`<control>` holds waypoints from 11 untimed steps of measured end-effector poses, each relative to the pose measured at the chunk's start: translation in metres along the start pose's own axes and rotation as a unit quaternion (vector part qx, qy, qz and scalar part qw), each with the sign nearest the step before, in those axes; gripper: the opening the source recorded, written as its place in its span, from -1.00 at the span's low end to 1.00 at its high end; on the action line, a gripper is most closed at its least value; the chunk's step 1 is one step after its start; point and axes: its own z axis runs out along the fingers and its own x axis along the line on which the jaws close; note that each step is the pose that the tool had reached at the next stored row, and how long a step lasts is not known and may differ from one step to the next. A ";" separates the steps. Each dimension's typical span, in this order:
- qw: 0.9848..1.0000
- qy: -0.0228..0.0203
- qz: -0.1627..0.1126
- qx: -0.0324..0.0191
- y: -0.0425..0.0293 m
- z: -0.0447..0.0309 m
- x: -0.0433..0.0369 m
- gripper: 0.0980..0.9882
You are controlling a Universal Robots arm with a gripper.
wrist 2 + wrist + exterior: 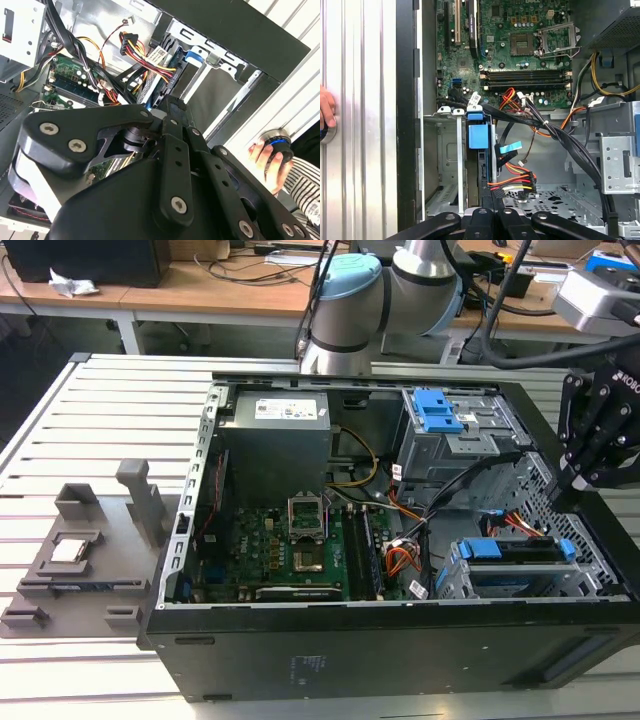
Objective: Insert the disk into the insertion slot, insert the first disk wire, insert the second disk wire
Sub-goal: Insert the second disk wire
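An open computer case [350,650] lies on its side on a slatted metal tabletop [100,420], its motherboard [290,550] exposed, as a robot arm's black end effector [562,485] hangs over the case's edge at the exterior view's right. In the first wrist view the end effector [492,216] points into the case, its fingers drawn together with nothing visible between them. The disk [515,565] sits in the insertion slot [455,575], the low silver cage in the near corner of the case at the exterior view's right, with its bright blue carrier showing at both ends. In the first wrist view, the disk [479,136] is seen edge-on inside the insertion slot [445,150]. A bundle of red, yellow and black wires [512,184] ends just beside it, and whether any connector is seated in the disk cannot be told. A taller grey cage [440,440] with a blue latch stands further back in the case. A person's hand [265,155] rests on a round blue-and-black button [277,142] on the tabletop just outside the case. A grey holder [80,560] with small parts lies on the tabletop at the exterior view's left, right beside the case.
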 end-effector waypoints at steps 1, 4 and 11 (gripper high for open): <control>1.000 0.000 0.000 0.000 0.0000 0.0000 0.0000 -0.84; 1.000 0.000 0.000 0.000 0.0000 -0.0001 0.0000 -0.54; 1.000 0.001 -0.008 0.001 0.0178 0.0174 -0.0015 -0.54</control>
